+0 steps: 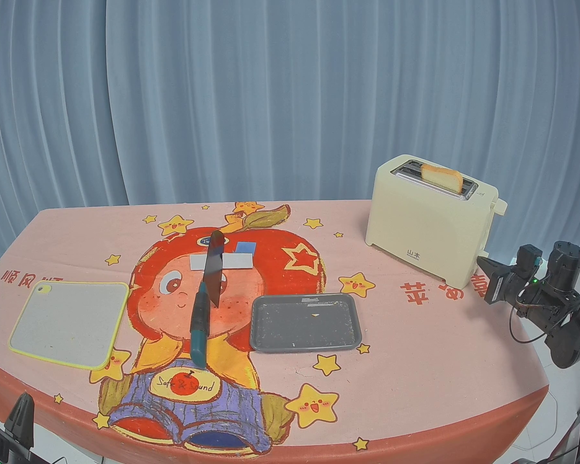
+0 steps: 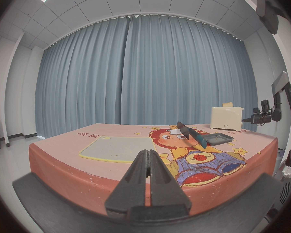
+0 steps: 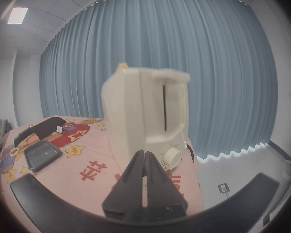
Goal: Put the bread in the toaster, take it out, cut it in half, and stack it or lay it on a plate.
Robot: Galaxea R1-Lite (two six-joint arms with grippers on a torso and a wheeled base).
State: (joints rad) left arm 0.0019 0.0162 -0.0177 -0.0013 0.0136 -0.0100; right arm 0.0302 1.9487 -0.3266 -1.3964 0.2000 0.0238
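1. Spot bread (image 1: 441, 177) standing upright in a top slot of the toaster (image 1: 425, 227), upper part poking out.
2. Find right gripper (image 1: 484, 267) just beside the toaster's lever end, low against its body, jaws pressed together, nothing held.
3. Find left gripper (image 2: 148, 154) well apart from the toaster, off the opposite side of the table, jaws likewise closed and empty.
4. Judge step in hand as pressing the lever (image 3: 171, 76), seen at the top of its track; lifting the bread out also possible.
5. To do it well: rise above the lever with jaws closed, push straight down along the track, avoid shoving the toaster sideways, steer clear of the dial (image 3: 171, 157).
6. Cannot tell how deep the bread goes, whether already browned, or what lies in the toaster's other slot.
7. Note knife (image 1: 203, 304), board (image 1: 71, 320) and tray (image 1: 290, 327) well away from the toaster; hard to make out what props the knife's blade.
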